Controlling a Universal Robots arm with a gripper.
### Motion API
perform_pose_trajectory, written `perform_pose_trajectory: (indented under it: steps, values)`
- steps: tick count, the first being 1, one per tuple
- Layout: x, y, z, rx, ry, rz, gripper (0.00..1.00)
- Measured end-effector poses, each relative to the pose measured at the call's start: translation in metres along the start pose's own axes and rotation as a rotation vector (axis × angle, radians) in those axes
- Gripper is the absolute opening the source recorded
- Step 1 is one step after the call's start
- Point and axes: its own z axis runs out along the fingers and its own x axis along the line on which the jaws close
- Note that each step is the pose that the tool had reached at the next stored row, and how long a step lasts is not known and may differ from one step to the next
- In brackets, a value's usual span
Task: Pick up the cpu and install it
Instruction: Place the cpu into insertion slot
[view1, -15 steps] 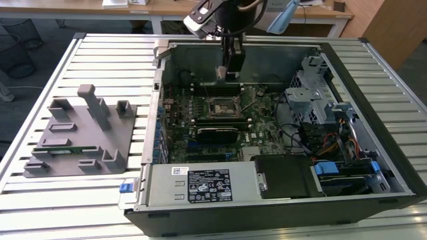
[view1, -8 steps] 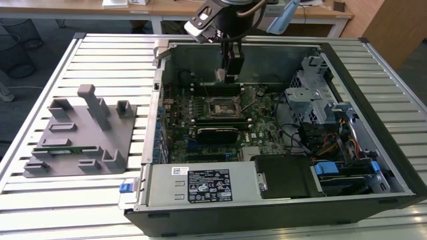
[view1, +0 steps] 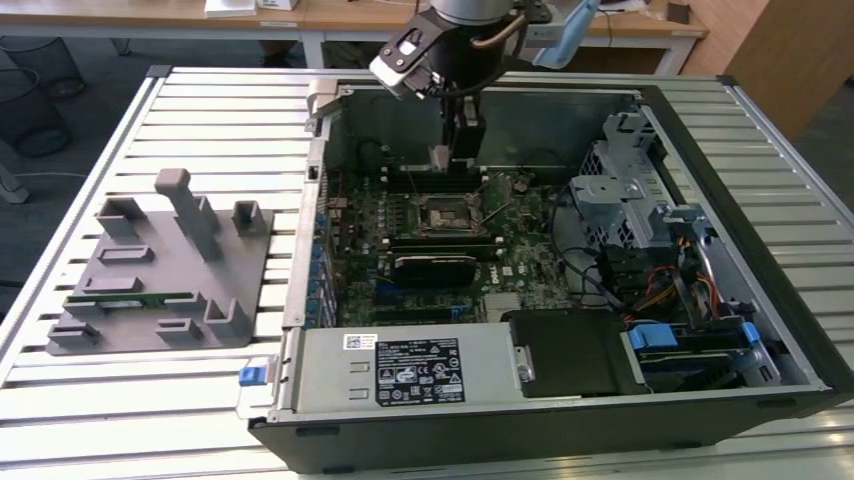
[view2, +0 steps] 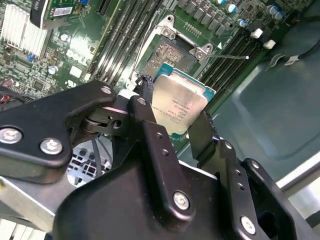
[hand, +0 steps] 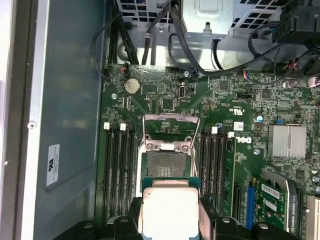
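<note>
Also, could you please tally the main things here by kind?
Silver square cpu with green rim, in black gripper: 1
Grey plastic tray with upright blocks: 1
Long thin green memory stick: 1
Open black computer case: 1
Total: 4

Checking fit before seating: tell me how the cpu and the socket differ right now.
The cpu is gripped in the claw, above the board; the socket sits fixed on it. The cpu shows a plain silver top; the socket is a dark recess. The cpu is clamped at two edges; the socket is empty, its metal frame swung open. Both are square and similar in footprint.
</note>
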Motion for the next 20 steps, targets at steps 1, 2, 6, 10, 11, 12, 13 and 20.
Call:
perform_pose_trajectory:
  steps: [1,2,6,10,11,12,13,20]
  values:
    - [0.0000,0.0000,0.0020,0.0000,0.0000,0.000,0.53]
    - [0.0000,-0.0001,0.0037,0.0000,-0.0001,0.000,0.53]
    - [0.0006,0.0003,0.0110,0.0000,0.0000,0.000,0.53]
    - [0.0030,0.0019,0.0183,0.0001,-0.0003,0.000,0.53]
    - [0.0035,0.0023,0.0202,0.0000,-0.0003,0.000,0.53]
    - [0.0038,0.0025,0.0220,0.0000,-0.0003,0.000,0.53]
    - [0.0040,0.0025,0.0238,-0.0001,-0.0004,0.001,0.53]
    - [0.0051,0.0024,0.0364,0.0001,-0.0008,0.029,0.53]
